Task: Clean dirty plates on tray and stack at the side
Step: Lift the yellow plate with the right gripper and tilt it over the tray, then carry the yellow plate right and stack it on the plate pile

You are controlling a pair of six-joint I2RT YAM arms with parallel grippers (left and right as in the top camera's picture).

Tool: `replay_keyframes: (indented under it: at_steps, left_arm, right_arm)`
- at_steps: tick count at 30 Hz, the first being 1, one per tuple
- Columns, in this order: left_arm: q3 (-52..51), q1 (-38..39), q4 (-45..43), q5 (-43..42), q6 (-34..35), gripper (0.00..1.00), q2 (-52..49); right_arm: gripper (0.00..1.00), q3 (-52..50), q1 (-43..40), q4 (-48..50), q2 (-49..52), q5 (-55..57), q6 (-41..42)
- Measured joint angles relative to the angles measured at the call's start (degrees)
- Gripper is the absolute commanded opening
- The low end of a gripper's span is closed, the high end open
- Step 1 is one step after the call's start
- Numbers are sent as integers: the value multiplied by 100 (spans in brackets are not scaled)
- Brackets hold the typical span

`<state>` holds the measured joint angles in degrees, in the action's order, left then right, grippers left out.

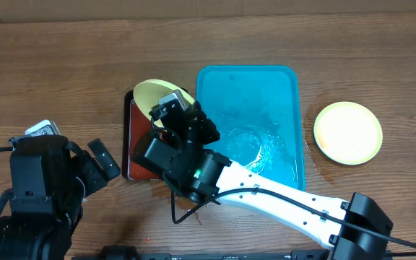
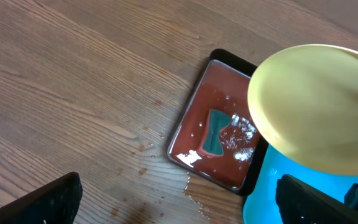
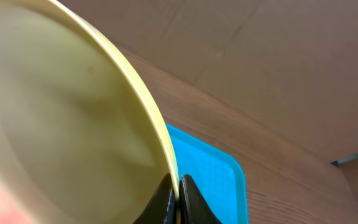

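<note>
One plate (image 1: 347,132) lies right of the tray (image 1: 280,79), seemingly clean. My right gripper (image 3: 179,199) pinches a second plate (image 1: 150,97), faintly smeared, left of the tray; cleaning unfinished. Left gripper (image 1: 103,160) spread, empty.

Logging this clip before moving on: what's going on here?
The right end effector grips a yellow-green plate by its rim and holds it tilted above the black tray of red liquid, where a teal sponge-like piece lies. The left end effector is open, holding nothing, off to the left. The turquoise tray looks wet, with no plate showing in it. Another yellow-green plate sits on the table to its right.
</note>
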<state>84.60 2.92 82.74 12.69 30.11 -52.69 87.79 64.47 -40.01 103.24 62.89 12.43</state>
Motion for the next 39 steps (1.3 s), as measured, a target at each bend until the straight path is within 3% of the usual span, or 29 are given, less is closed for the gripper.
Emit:
replay_keyframes:
  at_steps: [9,14,21,25,28,34,39]
  left_arm:
    - [0,0,0,2,0,100,-11]
    - [0,0,0,2,0,100,-11]
    - [0,0,0,2,0,100,-11]
    - [0,0,0,2,0,100,-11]
    - [0,0,-2,2,0,100,-11]
    - [0,0,-2,2,0,100,-11]
    - [0,0,0,2,0,100,-11]
  right_arm:
    - [4,0,-120,9,0,-223,221]
    - [4,0,-592,-9,0,-1257,907]
    - [4,0,-1982,-52,-146,-4861,1397]
    - [4,0,-3202,-175,-627,-7195,1486]
    - [4,9,-4347,-632,-1104,-8185,1526]
    - [4,52,-6524,-2221,-1434,-7928,1569]
    - [4,-409,-7678,-2559,-1193,-6961,1578]
